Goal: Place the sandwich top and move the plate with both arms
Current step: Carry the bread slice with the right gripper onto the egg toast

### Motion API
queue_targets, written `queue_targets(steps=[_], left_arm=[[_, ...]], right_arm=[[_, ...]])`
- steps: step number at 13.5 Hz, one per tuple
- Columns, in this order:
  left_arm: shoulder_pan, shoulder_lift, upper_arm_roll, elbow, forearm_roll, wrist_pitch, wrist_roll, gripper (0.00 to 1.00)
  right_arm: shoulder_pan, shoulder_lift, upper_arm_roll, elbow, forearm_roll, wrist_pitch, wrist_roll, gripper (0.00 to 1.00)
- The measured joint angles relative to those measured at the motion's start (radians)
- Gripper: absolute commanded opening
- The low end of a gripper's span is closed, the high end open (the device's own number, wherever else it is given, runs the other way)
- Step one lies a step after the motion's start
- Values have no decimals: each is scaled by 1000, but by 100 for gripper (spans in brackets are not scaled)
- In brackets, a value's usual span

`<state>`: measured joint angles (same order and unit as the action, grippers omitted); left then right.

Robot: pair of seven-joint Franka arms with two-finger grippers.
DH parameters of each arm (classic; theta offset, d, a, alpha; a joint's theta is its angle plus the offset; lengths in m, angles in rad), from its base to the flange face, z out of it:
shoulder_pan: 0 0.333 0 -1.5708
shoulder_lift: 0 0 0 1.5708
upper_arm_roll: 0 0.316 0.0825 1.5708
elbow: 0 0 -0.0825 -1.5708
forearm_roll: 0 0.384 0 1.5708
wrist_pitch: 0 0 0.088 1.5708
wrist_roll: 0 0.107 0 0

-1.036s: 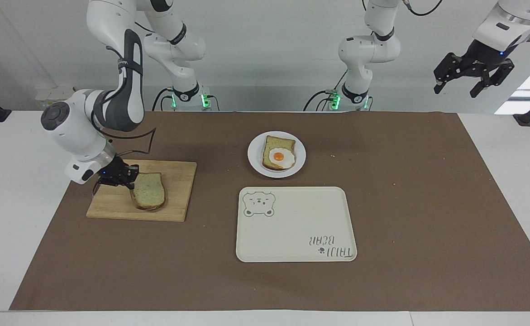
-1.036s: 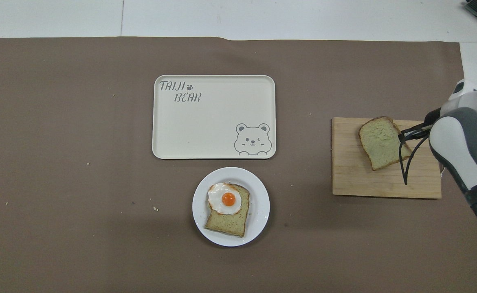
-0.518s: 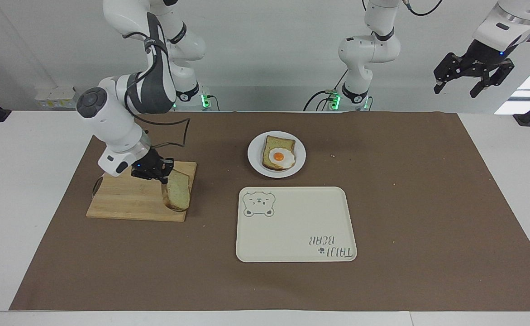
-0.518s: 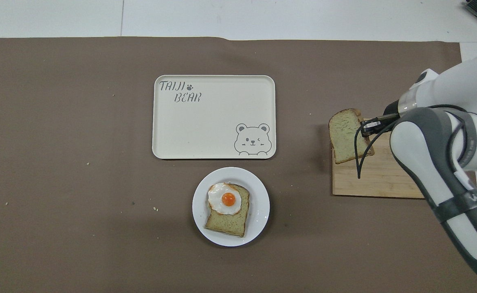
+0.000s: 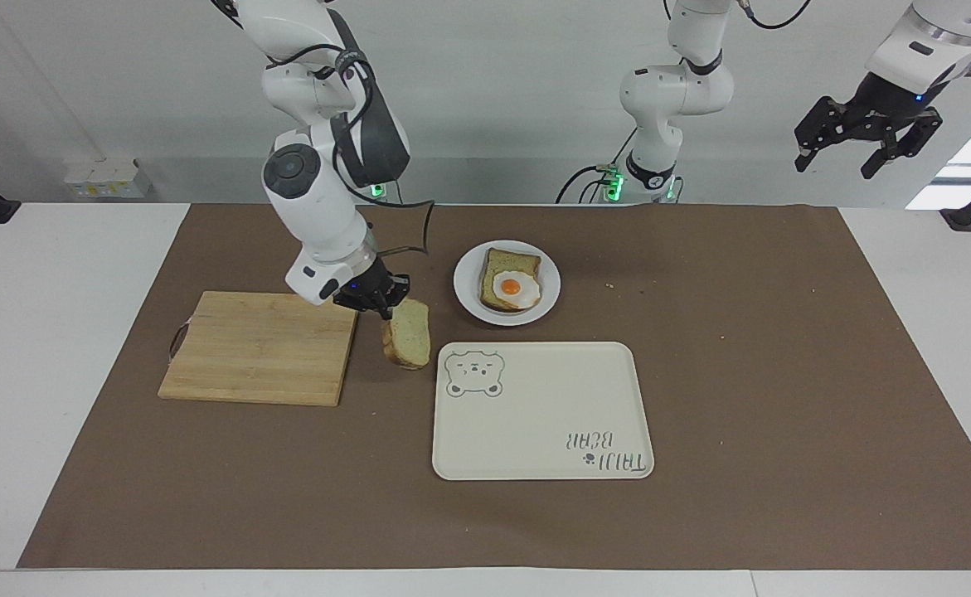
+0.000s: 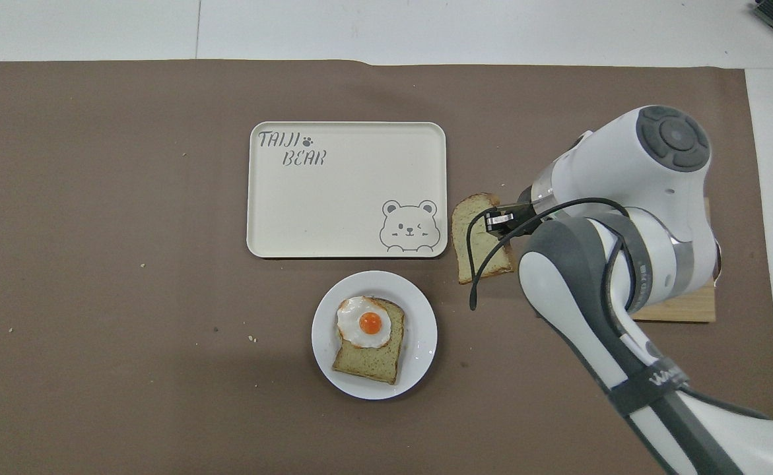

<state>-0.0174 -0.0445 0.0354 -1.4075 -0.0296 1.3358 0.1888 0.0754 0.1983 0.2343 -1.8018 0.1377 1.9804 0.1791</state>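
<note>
Facing view: right gripper (image 5: 382, 303) clamped on sandwich top (image 5: 408, 333), hanging edge-down over the surface between cutting board (image 5: 257, 347) and plate (image 5: 467, 295); left gripper (image 5: 866, 143) waiting aloft, fingers spread.

Overhead view: slice beside tray (image 6: 294, 198), probably clear of it. Carry step; next, level over egg toast (image 6: 373, 356), lower, release.

Plate (image 5: 466, 303) between robots and tray (image 5: 535, 448)

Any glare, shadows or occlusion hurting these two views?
Facing view: even light, soft shadow under the plate, bright window glare beside the left gripper. Overhead view: the right arm hides most of the cutting board; the sandwich top stays visible.
</note>
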Motion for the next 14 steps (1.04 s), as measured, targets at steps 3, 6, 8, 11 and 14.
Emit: queue_targets(steps=[3,6,8,11,14], left_arm=[[0,0,0,0,0,0,0,100],[0,0,0,0,0,0,0,100],[0,0,0,0,0,0,0,100],[0,0,0,0,0,-3,0,100],[0,0,0,0,0,-6,0,100]], right_arm=[[80,-3,5,-1,35,68,128,0],[144,-12,6,-1,127,84,172,0],[179,-18,7,-4,133,84,222,0],[271,-4,8,-39,135,168,316,0],[312,5,8,-72,135,208,345,0]])
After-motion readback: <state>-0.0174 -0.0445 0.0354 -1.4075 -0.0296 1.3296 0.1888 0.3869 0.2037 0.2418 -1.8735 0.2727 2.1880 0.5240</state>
